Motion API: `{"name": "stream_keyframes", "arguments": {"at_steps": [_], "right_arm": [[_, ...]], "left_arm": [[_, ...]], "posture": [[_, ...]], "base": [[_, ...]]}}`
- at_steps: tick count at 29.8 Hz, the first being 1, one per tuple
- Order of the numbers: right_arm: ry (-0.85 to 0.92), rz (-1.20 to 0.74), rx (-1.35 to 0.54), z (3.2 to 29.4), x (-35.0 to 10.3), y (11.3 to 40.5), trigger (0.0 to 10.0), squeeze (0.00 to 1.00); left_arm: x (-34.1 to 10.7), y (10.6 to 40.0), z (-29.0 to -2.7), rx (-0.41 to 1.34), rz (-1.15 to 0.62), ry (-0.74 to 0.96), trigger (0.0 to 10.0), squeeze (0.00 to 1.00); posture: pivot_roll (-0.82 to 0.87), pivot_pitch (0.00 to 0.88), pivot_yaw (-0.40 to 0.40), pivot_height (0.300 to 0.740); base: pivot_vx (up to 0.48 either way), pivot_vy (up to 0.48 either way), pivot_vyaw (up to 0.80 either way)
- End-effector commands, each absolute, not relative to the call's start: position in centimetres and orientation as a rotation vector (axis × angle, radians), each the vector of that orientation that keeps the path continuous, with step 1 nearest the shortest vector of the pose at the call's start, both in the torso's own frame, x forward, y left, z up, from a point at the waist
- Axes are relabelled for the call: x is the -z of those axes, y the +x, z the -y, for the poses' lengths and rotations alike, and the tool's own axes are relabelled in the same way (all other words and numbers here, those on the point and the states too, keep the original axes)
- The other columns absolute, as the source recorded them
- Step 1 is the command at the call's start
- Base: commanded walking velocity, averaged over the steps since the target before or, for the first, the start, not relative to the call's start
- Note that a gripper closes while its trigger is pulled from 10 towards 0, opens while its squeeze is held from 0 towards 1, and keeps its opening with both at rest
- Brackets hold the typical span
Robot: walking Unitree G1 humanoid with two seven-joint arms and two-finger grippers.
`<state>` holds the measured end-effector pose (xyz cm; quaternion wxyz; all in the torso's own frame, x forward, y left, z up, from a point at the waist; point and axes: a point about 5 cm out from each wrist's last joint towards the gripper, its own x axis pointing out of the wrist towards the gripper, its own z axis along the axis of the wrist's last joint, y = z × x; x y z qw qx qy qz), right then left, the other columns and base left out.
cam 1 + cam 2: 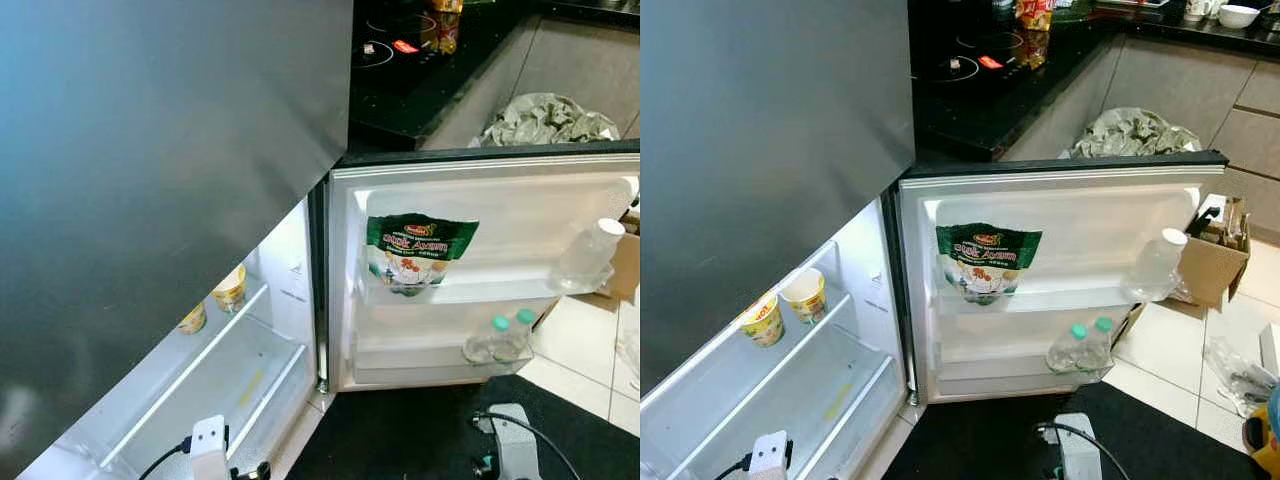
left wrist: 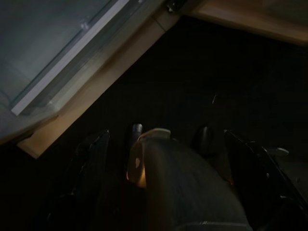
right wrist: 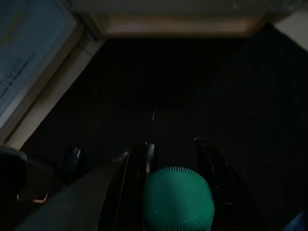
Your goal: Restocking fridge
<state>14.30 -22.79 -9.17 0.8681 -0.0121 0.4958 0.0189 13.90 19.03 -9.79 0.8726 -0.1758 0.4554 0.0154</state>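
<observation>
Green-capped bottles (image 1: 1083,350), two, share door shelves with one pouch (image 1: 985,260).

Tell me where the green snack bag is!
The green snack bag stands on the upper shelf of the open fridge door, toward its hinge side, above two green-capped bottles on the lower door shelf.
</observation>
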Motion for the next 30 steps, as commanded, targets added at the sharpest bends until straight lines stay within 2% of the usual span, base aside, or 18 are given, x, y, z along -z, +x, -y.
{"name": "stream_keyframes", "arguments": {"at_steps": [1,10,19,30], "right_arm": [[-0.027,-1.038,-0.041,22.6,9.2,14.4,10.0,0.00],[-0.032,-1.030,-0.031,22.8,9.1,14.6,10.0,0.00],[-0.069,-0.968,0.067,24.4,8.3,15.6,10.0,0.00],[-0.022,-0.839,0.054,23.6,6.7,19.2,10.0,0.00]], "left_arm": [[9.8,13.6,-19.6,-0.042,-0.964,-0.358,10.0,0.00],[9.8,13.7,-19.8,-0.059,-0.952,-0.369,10.0,0.00],[9.7,13.6,-20.6,-0.093,-0.945,-0.373,10.0,0.00],[9.8,13.5,-20.1,-0.084,-0.947,-0.386,10.0,0.00]], "posture": [[-0.03,0.000,0.005,0.740],[-0.03,0.000,0.006,0.740],[-0.03,0.000,0.005,0.740],[-0.03,0.000,0.000,0.740]], "base": [[0.000,0.000,0.00],[0.000,0.000,0.00],[0.000,0.000,0.00],[0.000,0.000,0.00]]}}
